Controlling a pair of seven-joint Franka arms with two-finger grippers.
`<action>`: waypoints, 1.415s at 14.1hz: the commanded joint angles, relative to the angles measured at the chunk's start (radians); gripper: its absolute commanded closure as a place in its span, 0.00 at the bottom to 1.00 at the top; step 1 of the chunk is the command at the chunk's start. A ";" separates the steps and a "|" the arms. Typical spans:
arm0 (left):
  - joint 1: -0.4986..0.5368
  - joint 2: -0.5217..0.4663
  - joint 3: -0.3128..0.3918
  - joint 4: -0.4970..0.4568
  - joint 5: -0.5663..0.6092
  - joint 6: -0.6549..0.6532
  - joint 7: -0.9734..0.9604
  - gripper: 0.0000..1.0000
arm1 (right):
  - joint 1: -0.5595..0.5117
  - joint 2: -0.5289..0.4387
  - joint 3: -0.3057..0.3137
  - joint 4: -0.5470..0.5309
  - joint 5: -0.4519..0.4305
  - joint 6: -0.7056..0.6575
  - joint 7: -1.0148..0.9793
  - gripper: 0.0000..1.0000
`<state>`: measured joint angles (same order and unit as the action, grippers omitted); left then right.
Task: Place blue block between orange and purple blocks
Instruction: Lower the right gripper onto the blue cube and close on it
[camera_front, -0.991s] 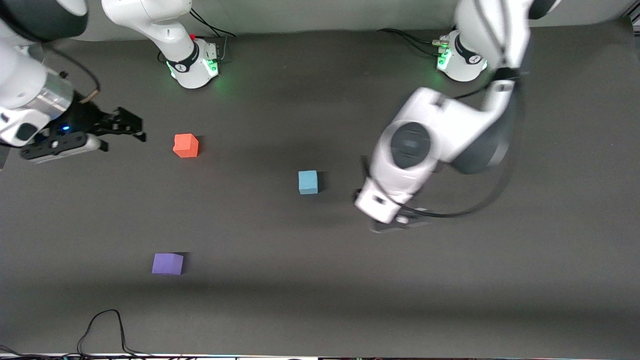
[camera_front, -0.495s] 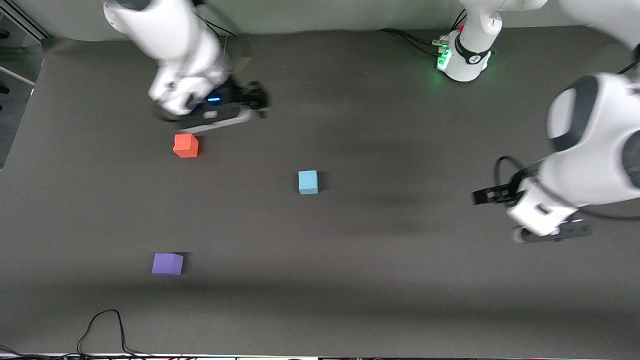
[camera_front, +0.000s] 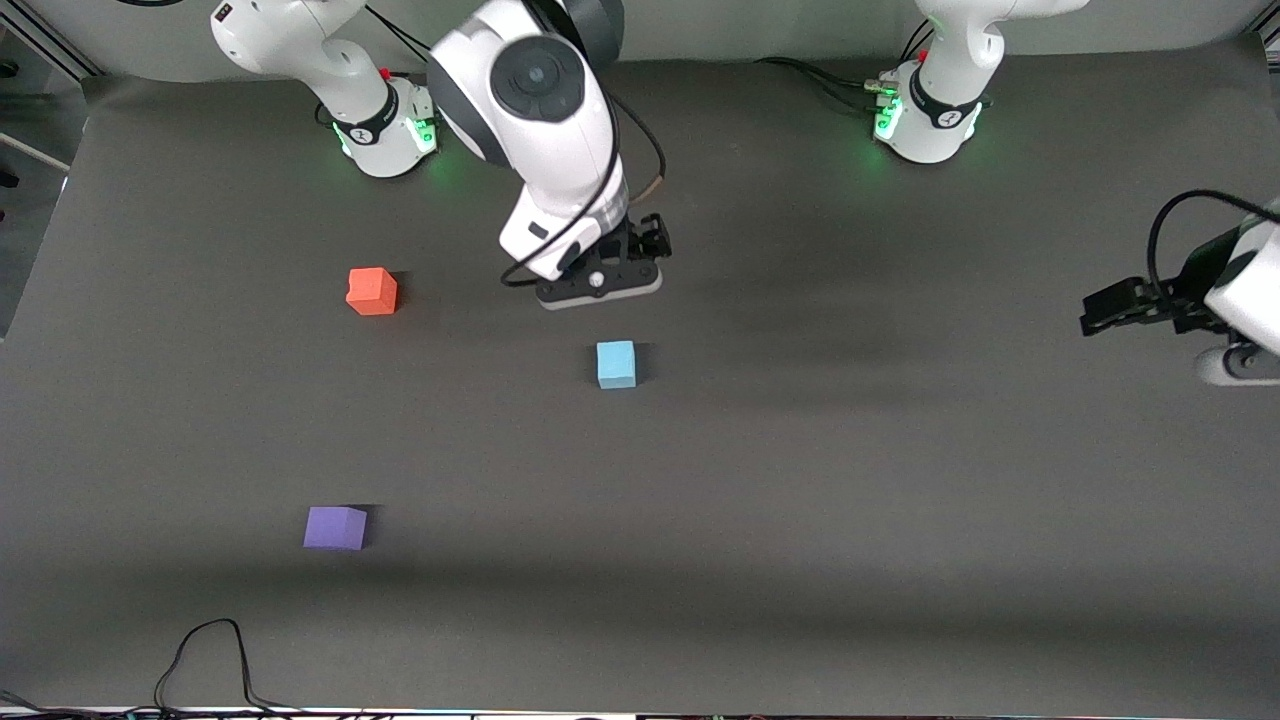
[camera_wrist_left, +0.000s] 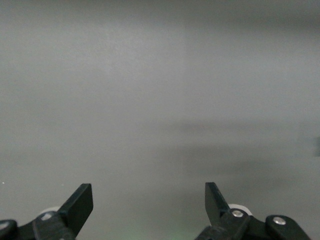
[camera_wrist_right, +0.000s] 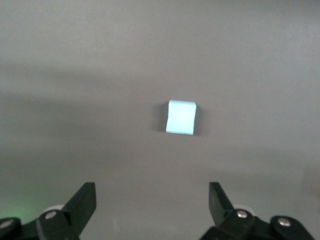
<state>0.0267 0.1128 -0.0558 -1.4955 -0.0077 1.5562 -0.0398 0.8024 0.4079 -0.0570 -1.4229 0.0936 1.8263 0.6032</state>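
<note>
Since a moment ago the right gripper (camera_front: 640, 240) has swung in from beside the orange block (camera_front: 372, 291) to hang over the mat's middle, while the left gripper (camera_front: 1105, 310) has pulled farther out toward its own end. The blue block (camera_front: 616, 363) sits untouched, just nearer the camera than the right gripper, well apart from the purple block (camera_front: 335, 527). Both grippers gape wide, holding nothing.

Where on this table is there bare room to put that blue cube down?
Bare mat lies between the orange block and purple block. More lies toward the left arm's end. The right gripper, open, hangs well above the blue block.
</note>
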 joint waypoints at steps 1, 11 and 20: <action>0.015 -0.099 -0.006 -0.126 0.006 0.065 0.031 0.00 | 0.017 -0.029 -0.014 -0.198 -0.020 0.181 -0.051 0.00; -0.079 -0.113 0.071 -0.066 0.006 -0.001 0.023 0.00 | 0.018 0.136 -0.014 -0.458 -0.038 0.646 -0.060 0.00; -0.065 -0.071 0.062 -0.025 0.006 -0.021 0.041 0.00 | 0.017 0.244 -0.014 -0.404 -0.023 0.726 -0.028 0.03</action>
<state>-0.0297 0.0186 0.0001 -1.5615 -0.0075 1.5657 -0.0225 0.8056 0.6221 -0.0581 -1.8698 0.0658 2.5476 0.5511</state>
